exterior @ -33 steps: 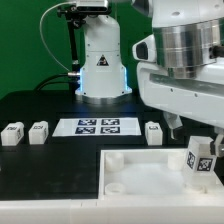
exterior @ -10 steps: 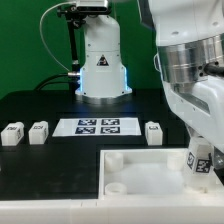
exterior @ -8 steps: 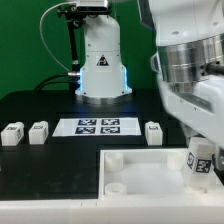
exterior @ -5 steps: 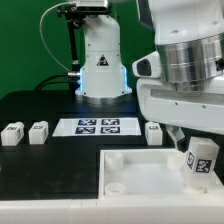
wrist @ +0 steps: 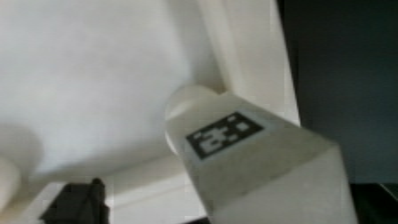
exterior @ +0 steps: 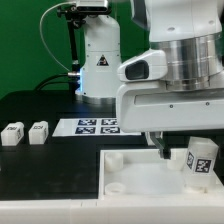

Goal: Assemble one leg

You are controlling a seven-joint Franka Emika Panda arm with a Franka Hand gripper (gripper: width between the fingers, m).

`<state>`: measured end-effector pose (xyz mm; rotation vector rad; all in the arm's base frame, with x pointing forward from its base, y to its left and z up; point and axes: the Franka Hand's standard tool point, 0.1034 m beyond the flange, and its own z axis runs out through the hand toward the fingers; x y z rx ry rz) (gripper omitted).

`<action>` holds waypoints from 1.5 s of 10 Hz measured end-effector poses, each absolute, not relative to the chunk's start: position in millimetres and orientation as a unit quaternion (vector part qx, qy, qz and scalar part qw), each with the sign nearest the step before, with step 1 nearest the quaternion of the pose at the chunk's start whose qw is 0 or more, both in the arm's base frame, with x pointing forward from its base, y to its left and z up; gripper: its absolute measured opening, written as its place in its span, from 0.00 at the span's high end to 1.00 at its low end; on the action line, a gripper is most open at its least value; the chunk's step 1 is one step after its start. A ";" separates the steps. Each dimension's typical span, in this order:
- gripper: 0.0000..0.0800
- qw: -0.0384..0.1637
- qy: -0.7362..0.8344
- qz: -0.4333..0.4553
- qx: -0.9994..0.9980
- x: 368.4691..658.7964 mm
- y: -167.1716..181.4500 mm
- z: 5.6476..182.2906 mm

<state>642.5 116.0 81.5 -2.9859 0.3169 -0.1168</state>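
A small white leg (exterior: 201,160) with a black-and-white tag stands a little tilted in the near corner of the white tray (exterior: 135,176), at the exterior view's right. My gripper (exterior: 186,152) hangs over it, open. One dark finger (exterior: 164,150) stands apart from the leg on the side of the exterior view's left; the other finger is hidden. In the wrist view the leg (wrist: 249,150) fills the middle, against the tray's raised rim (wrist: 249,60), with one dark fingertip (wrist: 80,200) off to its side.
Two more white legs (exterior: 12,133) (exterior: 39,130) lie on the black table at the exterior view's left. The marker board (exterior: 98,126) lies behind the tray. The arm's base (exterior: 100,60) stands at the back. A round socket (exterior: 116,186) shows in the tray's corner.
My hand has turned about the leg and swung toward the exterior view's left, now hiding the leg beside the marker board. The finger has come off the standing leg, which stays in place.
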 end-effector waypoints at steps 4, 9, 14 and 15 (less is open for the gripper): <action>0.63 0.073 0.230 -0.029 -0.970 641.8 112.5 79.0; 0.63 0.098 0.588 0.017 -0.803 640.9 105.9 75.0; 0.52 0.101 0.716 0.041 -0.689 639.3 107.1 74.0; 0.52 0.102 0.704 0.039 -0.702 639.3 107.2 74.0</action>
